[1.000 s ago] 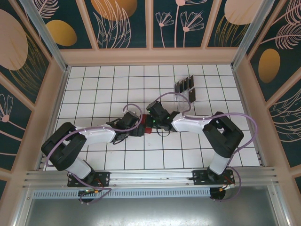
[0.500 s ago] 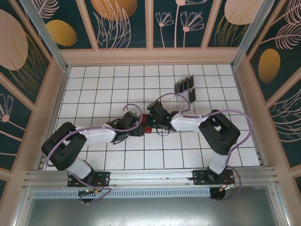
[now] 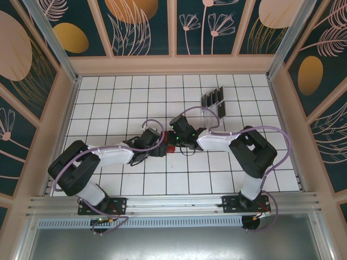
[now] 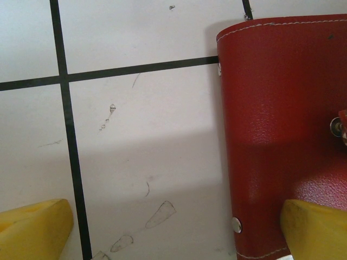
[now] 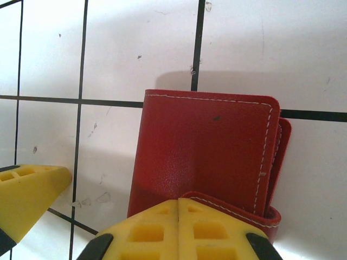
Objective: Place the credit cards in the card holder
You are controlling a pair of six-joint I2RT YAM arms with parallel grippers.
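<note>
right tool [image 5: 179,210] closed against card holder [image 5: 206,146]; left tool [image 4: 173,233] spread wide

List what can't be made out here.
- Top external: card holder mostly hidden under both arms; open or folded unclear.
- Top external: credit cards too small to count or read.
- Left wrist: card holder's right side cut off by the frame edge; left claw open, contact with it unclear.
- Right wrist: shut right claw covers the holder's near edge; whether it pinches the flap is hidden.
</note>
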